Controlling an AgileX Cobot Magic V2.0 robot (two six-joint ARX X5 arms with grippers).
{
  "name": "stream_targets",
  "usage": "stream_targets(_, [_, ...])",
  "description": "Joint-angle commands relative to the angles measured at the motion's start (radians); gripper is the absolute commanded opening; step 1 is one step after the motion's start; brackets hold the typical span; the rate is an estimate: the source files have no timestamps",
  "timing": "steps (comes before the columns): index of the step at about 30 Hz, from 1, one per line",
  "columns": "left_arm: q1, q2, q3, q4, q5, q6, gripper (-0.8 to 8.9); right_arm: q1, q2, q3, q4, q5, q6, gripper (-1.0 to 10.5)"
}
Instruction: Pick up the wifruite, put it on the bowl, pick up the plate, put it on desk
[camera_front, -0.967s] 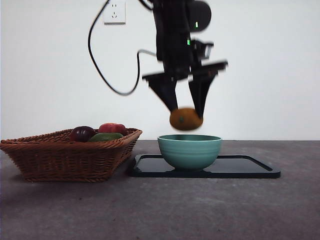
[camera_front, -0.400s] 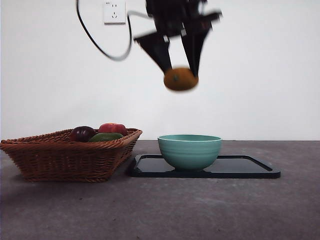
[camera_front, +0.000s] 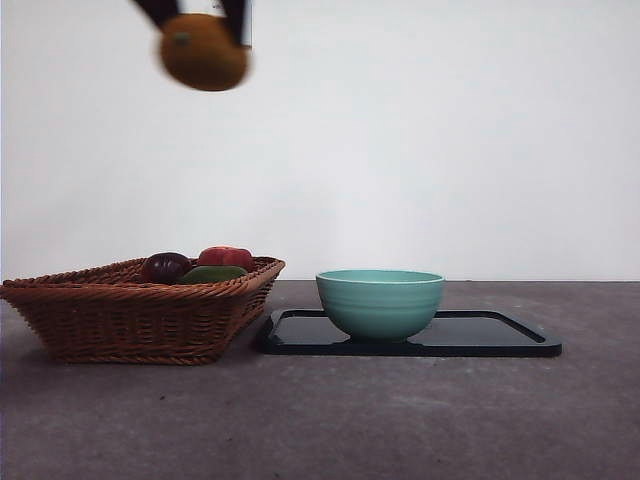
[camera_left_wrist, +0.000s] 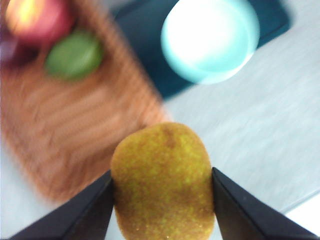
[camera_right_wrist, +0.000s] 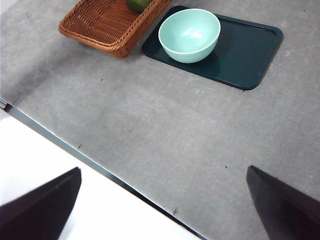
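The orange-brown wifruite (camera_front: 204, 52) hangs high at the upper left of the front view, above the basket side, with my left gripper (camera_front: 200, 18) shut on it. In the left wrist view the wifruite (camera_left_wrist: 164, 182) sits between the two black jaws of the left gripper (camera_left_wrist: 162, 202). The mint-green bowl (camera_front: 380, 303) stands empty on the dark plate (camera_front: 500, 335), which lies flat on the desk (camera_front: 400, 420). My right gripper (camera_right_wrist: 165, 210) is open, high above the desk's near edge, far from the bowl (camera_right_wrist: 189, 35) and plate (camera_right_wrist: 250, 55).
A brown wicker basket (camera_front: 130, 310) stands left of the plate and touches its corner. It holds a red apple (camera_front: 225, 257), a dark fruit (camera_front: 165, 266) and a green fruit (camera_front: 212, 273). A white wall with a socket is behind.
My left gripper has climbed and swung left with the wifruite, from just above the bowl to the top left corner of the front view. Bowl, plate and basket have not moved.
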Motion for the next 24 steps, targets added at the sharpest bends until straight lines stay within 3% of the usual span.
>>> stream_targets(1, [0.035,-0.029,-0.08,-0.043,0.002,-0.045,2.24,0.007,0.0,0.009,-0.032,0.002,0.008,5.8])
stream_targets(13, [0.166,-0.056,-0.432,0.406,0.002,-0.197,2.21,0.007,0.0,0.009,-0.023,0.001,0.022,5.8])
stream_targets(16, [0.192,-0.021,-0.457,0.448,0.002,-0.234,2.2,0.007,0.0,0.009,-0.021,0.0,0.021,5.8])
stream_targets(24, [0.21,0.115,-0.458,0.54,0.001,-0.234,2.2,0.007,0.0,0.009,-0.021,0.002,0.017,5.8])
